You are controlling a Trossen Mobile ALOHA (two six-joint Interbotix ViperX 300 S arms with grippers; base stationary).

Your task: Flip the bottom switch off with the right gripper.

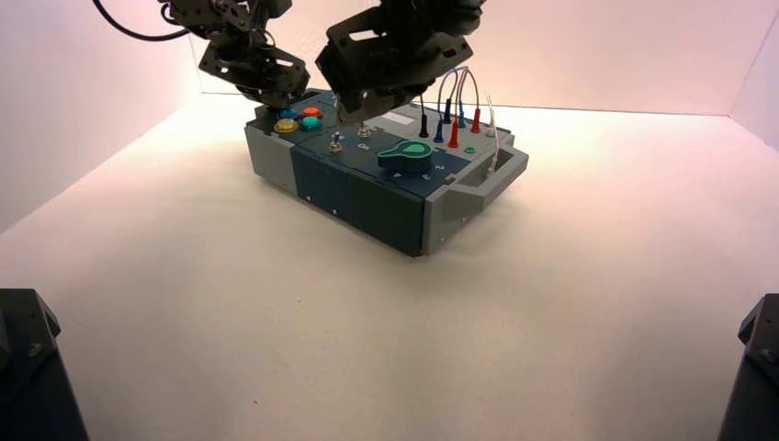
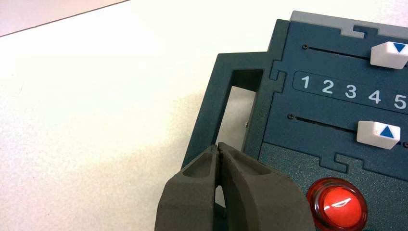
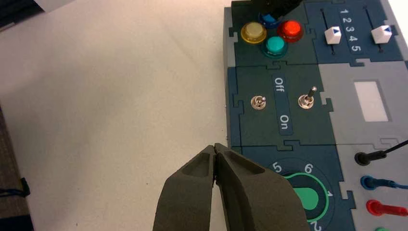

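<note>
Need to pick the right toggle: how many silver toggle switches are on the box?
2: the bottom switch beside the box's near edge, and its twin across the Off/On label, between the coloured buttons and the green knob.

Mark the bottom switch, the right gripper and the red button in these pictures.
bottom switch (image 3: 259, 102): right wrist view, on its silver lever above the round nut.
right gripper (image 3: 215, 150): right wrist view, where its two closed fingertips meet.
red button (image 2: 337, 204): left wrist view, on the middle of its glossy dome.
</note>
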